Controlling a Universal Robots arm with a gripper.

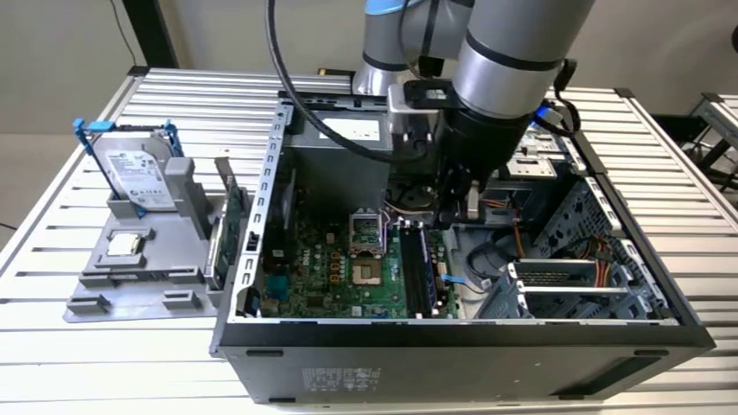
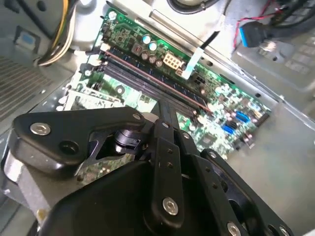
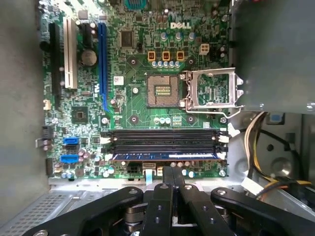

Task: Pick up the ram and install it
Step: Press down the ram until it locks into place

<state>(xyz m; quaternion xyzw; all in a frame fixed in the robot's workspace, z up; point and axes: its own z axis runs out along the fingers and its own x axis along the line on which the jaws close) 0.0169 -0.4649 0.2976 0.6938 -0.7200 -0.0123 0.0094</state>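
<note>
While the arm reaches down into the open computer case [image 1: 461, 333], the scene reads as follows.
Gripper [image 3: 172, 173]: fingers pressed together, nothing between them, tips just above the motherboard's memory slots.
Ram [image 3: 165, 156]: dark blue stick seated in the slot closest to the gripper, lying along the black slots [image 3: 165, 139], apart from the fingertips.
Motherboard [image 1: 334, 268]: green, flat on the case floor, its processor socket [image 3: 162, 91] open.
Left of the case in the exterior view: a grey holder [image 1: 138, 259] carrying a hard drive [image 1: 136, 175].
</note>
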